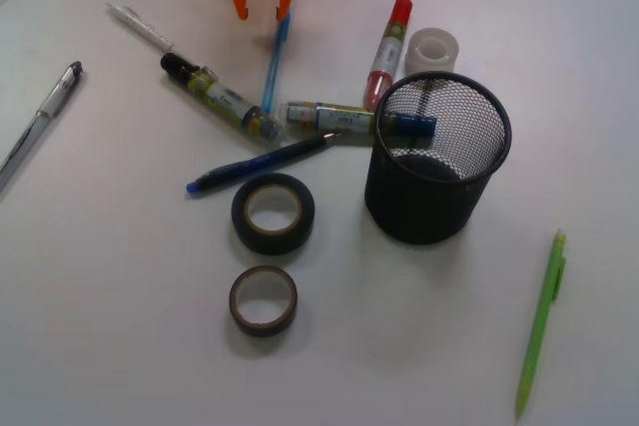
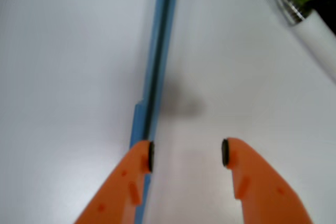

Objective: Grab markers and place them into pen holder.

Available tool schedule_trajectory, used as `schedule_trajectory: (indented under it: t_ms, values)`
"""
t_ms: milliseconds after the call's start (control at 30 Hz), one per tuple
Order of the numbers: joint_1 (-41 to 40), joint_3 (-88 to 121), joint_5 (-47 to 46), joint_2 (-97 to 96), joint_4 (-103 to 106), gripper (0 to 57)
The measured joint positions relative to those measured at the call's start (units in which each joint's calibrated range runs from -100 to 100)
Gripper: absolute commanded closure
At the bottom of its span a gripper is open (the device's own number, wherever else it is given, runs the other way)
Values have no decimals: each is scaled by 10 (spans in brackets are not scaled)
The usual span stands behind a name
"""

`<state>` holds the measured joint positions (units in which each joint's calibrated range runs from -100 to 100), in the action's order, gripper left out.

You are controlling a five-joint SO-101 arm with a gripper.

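Our claw hangs open and empty at the far side, over a thin blue pen; the markers, e.g. the black-capped one, lie apart, so we probably re-aim.

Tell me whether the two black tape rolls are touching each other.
Apart. The front view shows a plain strip of bare table between the larger black tape roll and the smaller tape roll lying below it.

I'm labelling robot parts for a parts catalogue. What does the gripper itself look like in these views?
The gripper is bright orange plastic. The wrist view shows two tapered, pointed fingers, each with a small dark round pad on its inner face near the tip. The front view shows the orange body with a grey metallic part at its centre. No cables or markings are visible.
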<state>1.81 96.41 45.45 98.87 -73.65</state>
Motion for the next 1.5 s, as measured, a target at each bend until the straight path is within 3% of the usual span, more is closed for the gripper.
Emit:
schedule_trajectory:
  t_ms: [133,333,467,833,1267,1500]
  values:
    - [-50,15,-45,-1,73,424]
    - [-79,17,-314,-1,300,424]
    - [-79,17,-390,-1,325,423]
    - [11,-118,-394,-59,232,420]
    - [-1,-488,-324,-622,138,420]
    - [16,-565,-290,-769,78,420]
